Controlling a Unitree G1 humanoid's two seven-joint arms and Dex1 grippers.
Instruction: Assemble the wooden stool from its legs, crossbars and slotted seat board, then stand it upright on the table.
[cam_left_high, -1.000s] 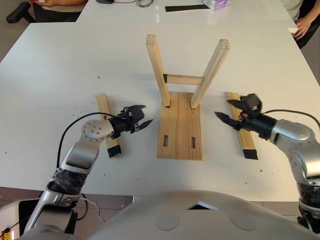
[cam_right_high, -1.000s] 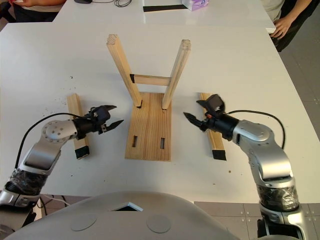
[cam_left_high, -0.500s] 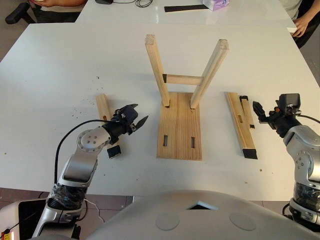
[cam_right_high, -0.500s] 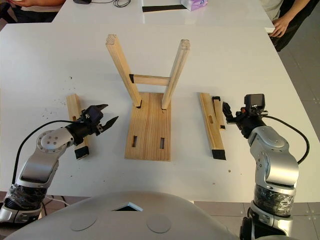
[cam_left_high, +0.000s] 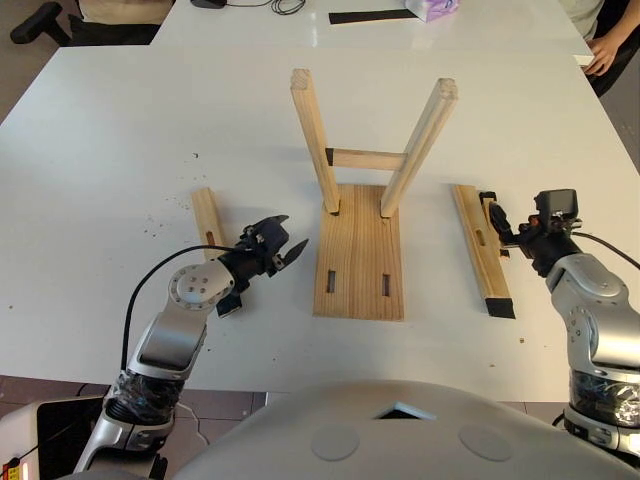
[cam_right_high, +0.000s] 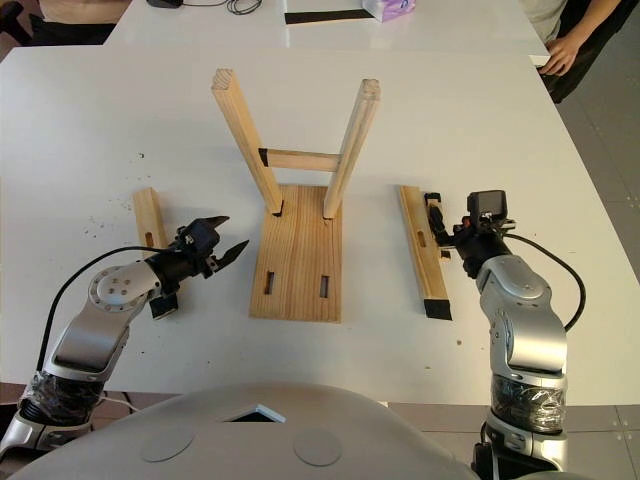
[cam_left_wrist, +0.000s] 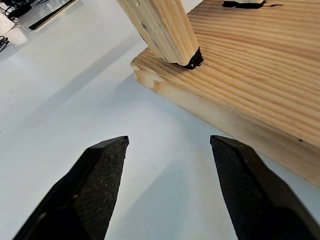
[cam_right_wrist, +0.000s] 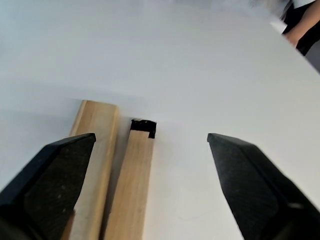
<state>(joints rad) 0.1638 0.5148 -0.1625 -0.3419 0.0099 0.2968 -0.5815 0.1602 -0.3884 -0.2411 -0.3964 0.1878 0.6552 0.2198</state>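
The slotted seat board (cam_left_high: 360, 262) lies flat mid-table. Two legs (cam_left_high: 314, 140) (cam_left_high: 420, 145) stand in its far slots, joined by a crossbar (cam_left_high: 367, 158); the two near slots are empty. One loose leg (cam_left_high: 208, 215) lies to the board's left. Another leg (cam_left_high: 478, 255) lies to its right with a short crossbar (cam_left_high: 496, 228) beside it. My left gripper (cam_left_high: 285, 244) is open just left of the board's edge (cam_left_wrist: 210, 107). My right gripper (cam_left_high: 500, 222) is open above the short crossbar (cam_right_wrist: 132, 185), whose end lies between the fingers (cam_right_wrist: 55, 175).
Small wood crumbs (cam_left_high: 160, 215) dot the table at the left. A second table behind holds a black strip (cam_left_high: 372, 15) and a tissue box (cam_left_high: 435, 8). A person's hand (cam_left_high: 605, 50) rests at the far right edge.
My right gripper left its spot by the board, swung out to the right past the loose leg, then came back a little over the short crossbar. My left gripper drew back, then advanced toward the board.
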